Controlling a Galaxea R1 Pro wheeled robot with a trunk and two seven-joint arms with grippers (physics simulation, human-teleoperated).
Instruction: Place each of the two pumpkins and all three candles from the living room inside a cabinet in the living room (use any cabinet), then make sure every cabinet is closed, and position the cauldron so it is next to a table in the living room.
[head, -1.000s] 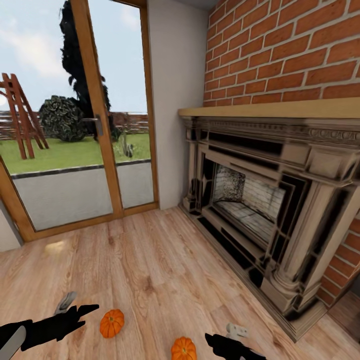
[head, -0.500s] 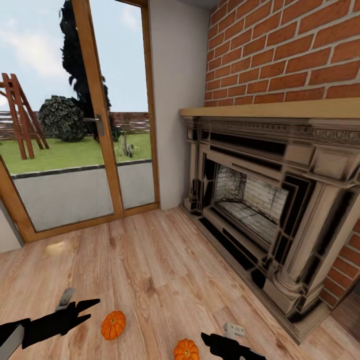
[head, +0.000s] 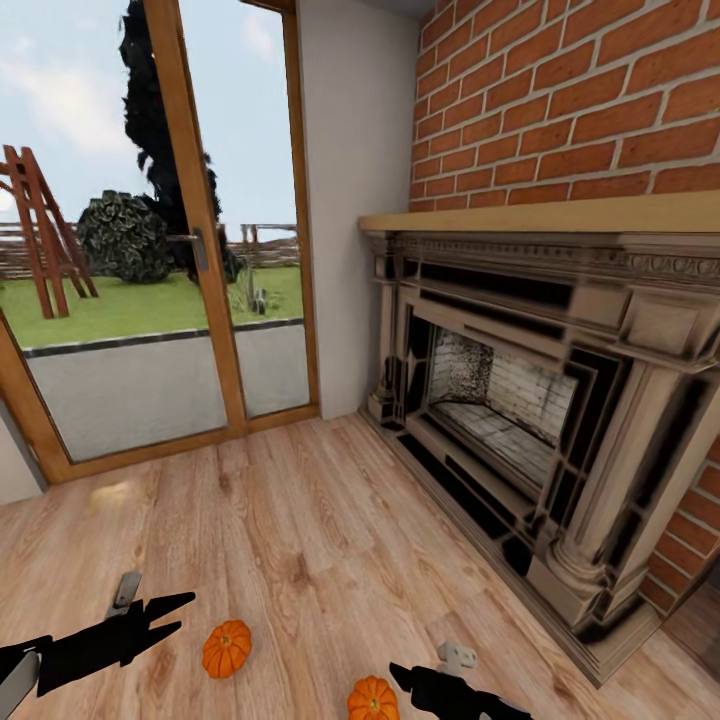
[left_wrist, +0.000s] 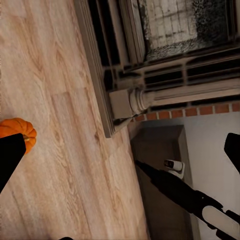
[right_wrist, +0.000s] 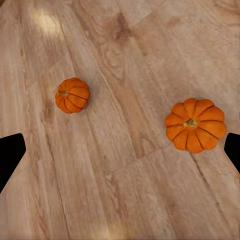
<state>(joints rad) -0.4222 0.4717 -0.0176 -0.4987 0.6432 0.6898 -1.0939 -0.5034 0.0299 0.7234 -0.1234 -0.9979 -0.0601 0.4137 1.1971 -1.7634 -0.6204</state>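
While two pumpkins (head: 227, 648) (head: 372, 698) sit low on the wood floor (head: 300, 540), both grippers (head: 160, 612) (head: 405, 677) hover beside them, fingers spread, gripping nothing, fireplace (head: 520, 400) at right.

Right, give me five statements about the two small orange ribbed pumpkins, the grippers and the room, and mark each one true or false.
1. Both small orange ribbed pumpkins, one nearer the left gripper and one nearer the right gripper, lie on the light wooden plank floor. True.
2. The left gripper is clamped on a pumpkin. False: it hangs beside the pumpkin, holding nothing.
3. A stone fireplace stands against a red brick wall. True.
4. The two pumpkins touch each other. False: bare floor separates them, as the right wrist view shows.
5. One pumpkin sits on the wooden mantel shelf. False: both are on the floor.
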